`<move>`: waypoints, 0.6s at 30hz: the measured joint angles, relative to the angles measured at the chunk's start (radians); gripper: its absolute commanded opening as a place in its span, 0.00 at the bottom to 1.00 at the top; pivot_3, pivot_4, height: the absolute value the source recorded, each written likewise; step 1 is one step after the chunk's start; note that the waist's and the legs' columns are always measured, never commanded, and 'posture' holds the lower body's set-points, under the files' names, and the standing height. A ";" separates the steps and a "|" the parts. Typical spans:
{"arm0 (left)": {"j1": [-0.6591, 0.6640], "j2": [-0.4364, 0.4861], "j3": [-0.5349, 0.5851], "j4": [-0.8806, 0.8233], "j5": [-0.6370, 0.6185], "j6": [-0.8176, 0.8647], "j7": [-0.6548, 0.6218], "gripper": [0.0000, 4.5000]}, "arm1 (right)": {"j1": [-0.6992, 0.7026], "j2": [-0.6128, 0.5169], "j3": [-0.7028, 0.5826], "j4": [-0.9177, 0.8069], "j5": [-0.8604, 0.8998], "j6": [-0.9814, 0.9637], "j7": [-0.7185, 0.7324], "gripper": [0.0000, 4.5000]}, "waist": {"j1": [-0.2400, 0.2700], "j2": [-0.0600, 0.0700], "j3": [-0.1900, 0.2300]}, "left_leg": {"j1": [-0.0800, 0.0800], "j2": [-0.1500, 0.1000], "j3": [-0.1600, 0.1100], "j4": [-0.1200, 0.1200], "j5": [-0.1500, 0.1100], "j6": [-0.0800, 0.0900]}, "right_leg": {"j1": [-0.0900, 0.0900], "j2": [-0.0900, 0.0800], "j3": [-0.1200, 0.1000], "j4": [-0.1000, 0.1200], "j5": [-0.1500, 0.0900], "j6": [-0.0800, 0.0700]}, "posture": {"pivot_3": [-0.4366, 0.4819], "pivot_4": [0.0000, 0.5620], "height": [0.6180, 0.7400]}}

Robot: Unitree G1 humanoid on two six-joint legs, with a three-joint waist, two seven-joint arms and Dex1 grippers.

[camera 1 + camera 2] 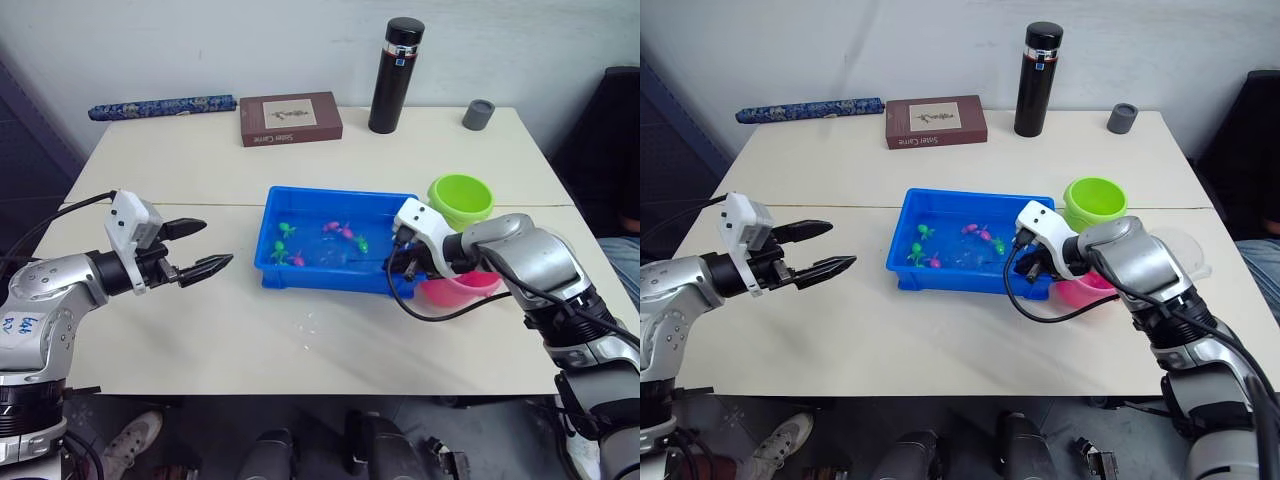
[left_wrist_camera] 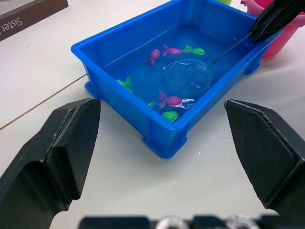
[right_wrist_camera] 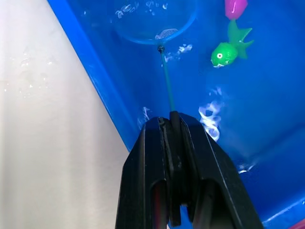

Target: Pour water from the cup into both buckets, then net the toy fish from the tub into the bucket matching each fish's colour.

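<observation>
In tub [image 1: 275, 215], near table's middle: net [image 2: 187, 78] submerged, stick clamped by right gripper [image 3: 170, 125]; pink fish [image 2: 172, 100] apparently just beside hoop; left gripper [image 1: 200, 250] wide, idle.

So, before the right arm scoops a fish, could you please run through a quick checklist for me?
1. Right gripper shut on the net's handle: ok.
2. Net hoop down in the blue tub, among the fish: ok.
3. Fish already inside the hoop: cannot tell.
4. Pink bucket and lime green bucket upright beside the tub: ok.
5. Water level in the buckets: cannot tell.
6. Left gripper open, off to the tub's side, not in the way: ok.
</observation>
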State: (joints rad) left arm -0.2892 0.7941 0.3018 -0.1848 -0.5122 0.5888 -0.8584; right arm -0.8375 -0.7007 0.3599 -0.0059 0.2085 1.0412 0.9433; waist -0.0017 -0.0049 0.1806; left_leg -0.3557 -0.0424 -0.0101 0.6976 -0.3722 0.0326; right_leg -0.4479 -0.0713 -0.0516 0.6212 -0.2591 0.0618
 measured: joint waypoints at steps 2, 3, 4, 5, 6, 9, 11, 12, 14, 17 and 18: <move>0.006 0.000 0.002 -0.002 0.000 0.000 0.007 0.99 | -0.012 0.010 0.015 0.027 -0.015 0.009 -0.016 0.00 | 0.000 0.000 0.000 | 0.000 0.000 0.000 0.000 0.000 0.000 | 0.000 0.000 0.000 0.000 0.000 0.000 | 0.48 0.27 0.99; 0.007 0.000 0.003 -0.003 -0.001 0.000 0.008 0.99 | -0.016 0.013 0.021 0.042 -0.021 0.010 -0.023 0.00 | 0.000 0.000 0.000 | 0.000 0.000 0.000 0.000 0.000 0.000 | 0.000 0.000 0.000 0.000 0.000 0.000 | 0.48 0.27 0.99; 0.010 0.000 0.003 -0.004 -0.002 0.000 0.010 0.99 | -0.020 0.018 0.023 0.055 -0.025 0.012 -0.030 0.00 | 0.000 0.000 0.000 | 0.000 0.000 0.000 0.000 0.000 0.000 | 0.000 0.000 0.000 0.000 0.000 0.000 | 0.48 0.27 0.99; 0.012 0.000 0.004 -0.004 -0.003 0.001 0.012 0.99 | -0.022 0.025 0.024 0.067 -0.031 0.014 -0.038 0.00 | 0.000 0.000 0.000 | 0.000 0.000 0.000 0.000 0.000 0.000 | 0.000 0.000 0.000 0.000 0.000 0.000 | 0.48 0.27 0.99; 0.013 0.000 0.004 -0.005 -0.005 0.001 0.014 0.99 | -0.025 0.028 0.024 0.076 -0.032 0.017 -0.043 0.00 | 0.000 0.000 0.000 | 0.000 0.000 0.000 0.000 0.000 0.000 | 0.000 0.000 0.000 0.000 0.000 0.000 | 0.48 0.27 0.99; 0.017 0.000 0.004 -0.006 -0.011 0.001 0.017 0.99 | -0.036 0.037 0.024 0.097 -0.035 0.024 -0.060 0.00 | 0.000 0.000 0.000 | 0.000 0.000 0.000 0.000 0.000 0.000 | 0.000 0.000 0.000 0.000 0.000 0.000 | 0.48 0.27 0.99; 0.018 0.000 0.005 -0.007 -0.012 0.001 0.018 0.99 | -0.049 0.049 0.024 0.114 -0.042 0.026 -0.076 0.00 | -0.001 0.000 0.000 | 0.000 0.000 0.000 0.000 0.000 0.000 | 0.000 0.000 0.000 0.000 0.000 0.000 | 0.48 0.27 0.99; 0.018 0.000 0.005 -0.009 -0.012 0.001 0.018 0.99 | -0.050 0.052 0.024 0.119 -0.043 0.026 -0.082 0.00 | -0.001 0.000 0.000 | 0.000 0.000 0.000 0.000 0.000 0.000 | 0.000 0.000 0.000 0.000 0.000 0.000 | 0.48 0.27 0.99; 0.019 0.000 0.006 -0.010 -0.013 0.001 0.019 0.99 | -0.051 0.061 0.023 0.137 -0.046 0.026 -0.096 0.00 | -0.001 0.000 0.000 | 0.000 0.000 0.000 0.000 0.000 0.000 | 0.000 0.000 0.000 0.000 0.000 0.000 | 0.48 0.27 0.99; 0.021 0.000 0.009 -0.011 -0.013 0.001 0.020 0.99 | -0.065 0.082 0.021 0.161 -0.052 0.023 -0.118 0.00 | -0.001 0.000 0.000 | 0.000 0.000 0.000 0.000 0.000 0.000 | 0.000 0.000 0.000 0.000 0.000 0.000 | 0.48 0.27 0.99; 0.021 0.000 0.009 -0.012 -0.014 0.001 0.020 0.99 | -0.068 0.082 0.020 0.166 -0.053 0.021 -0.123 0.00 | -0.001 0.000 0.000 | 0.000 0.000 0.000 0.000 0.000 0.000 | 0.000 0.000 0.000 0.000 0.000 0.000 | 0.48 0.27 0.99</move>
State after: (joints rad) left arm -0.2681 0.7941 0.3112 -0.1967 -0.5258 0.5903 -0.8382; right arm -0.9052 -0.6183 0.3802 0.1601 0.1560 1.0626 0.8208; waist -0.0027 -0.0049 0.1806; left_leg -0.3557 -0.0424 -0.0102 0.6975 -0.3723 0.0326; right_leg -0.4480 -0.0712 -0.0517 0.6213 -0.2591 0.0618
